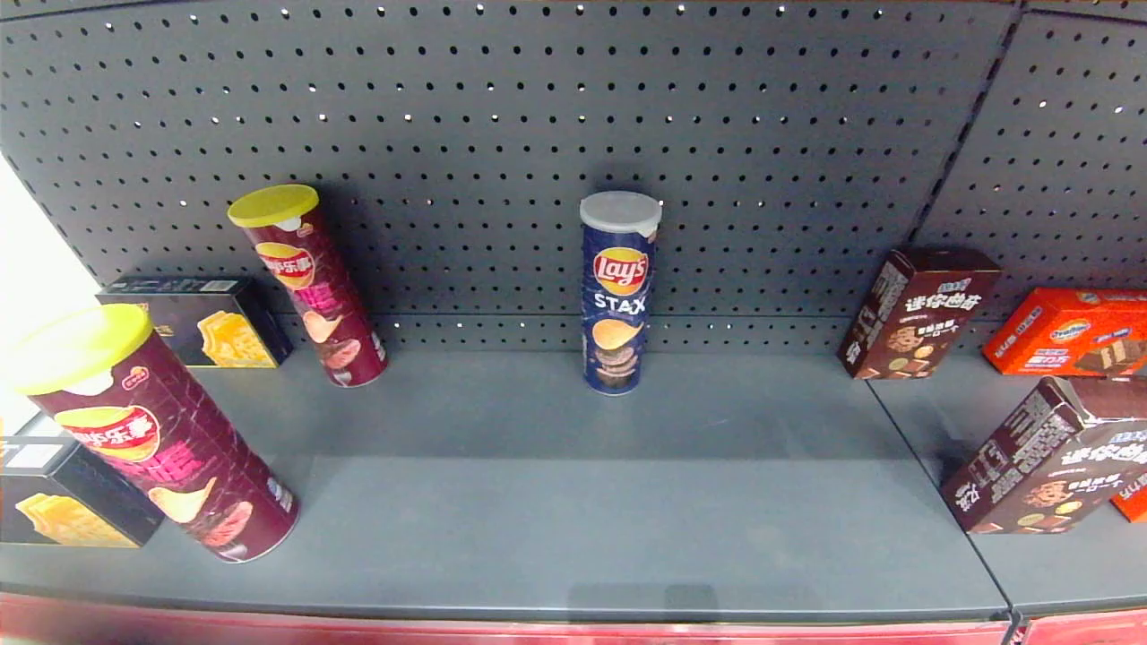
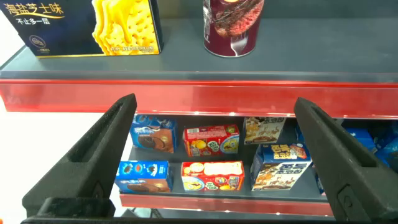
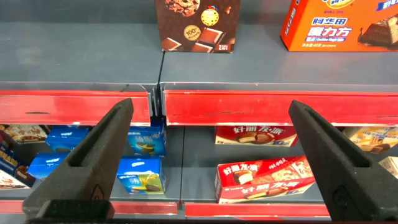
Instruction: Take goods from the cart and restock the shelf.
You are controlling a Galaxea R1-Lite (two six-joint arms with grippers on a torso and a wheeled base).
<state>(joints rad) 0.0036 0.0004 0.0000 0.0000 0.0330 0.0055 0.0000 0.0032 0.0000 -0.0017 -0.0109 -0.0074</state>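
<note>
A blue chip can (image 1: 618, 296) with a pale lid stood upright in the middle of the grey shelf (image 1: 573, 502), at the back, close to the pegboard wall (image 1: 538, 116). To its left a maroon can (image 1: 309, 287) with a yellow lid stood in the same back row, and a second maroon can (image 1: 152, 439) stood near the shelf's front edge. A black cracker box (image 1: 211, 322) sat just beside the back one, and another black box (image 1: 63, 506) sat against the front one.

On the right a brown cookie box (image 1: 914, 313) stood at the back. Past the seam on the neighbouring board were a second brown box (image 1: 1048, 457), nearer the front, and an orange box (image 1: 1066, 331) behind it.

Both arms hung in front of the red edge strip (image 1: 538, 632), apart from all the goods. The left gripper (image 2: 216, 106) was spread wide with nothing between its fingers, below the front black box and maroon can. The right gripper (image 3: 211, 107) was just as wide and empty, below the seam. Behind the fingers, the lower shelf (image 3: 186, 186) carried small blue and red snack boxes (image 2: 211, 140).
</note>
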